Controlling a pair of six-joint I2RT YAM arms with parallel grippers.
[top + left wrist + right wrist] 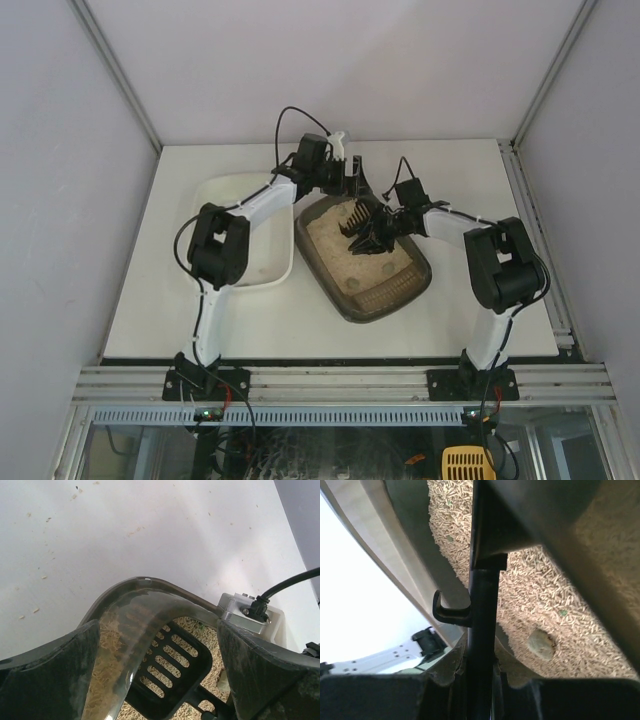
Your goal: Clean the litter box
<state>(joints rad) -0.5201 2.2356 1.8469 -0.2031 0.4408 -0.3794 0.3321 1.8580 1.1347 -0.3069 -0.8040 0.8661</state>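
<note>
Beige litter fills the litter box [370, 312], mid-table, with a white tray [268, 262] at its 9 o'clock. The right gripper [375, 232] pinches the scoop [170, 665] by its handle. The left gripper [348, 185] straddles the far rim; it is open, not clamping. Scooping looks under way; next, slide under the clump [540, 644] at the handle's 4 o'clock.

Robotics lab cell: white table [450, 310], aluminium extrusion frame [340, 385], plain panel walls [60, 200].
</note>
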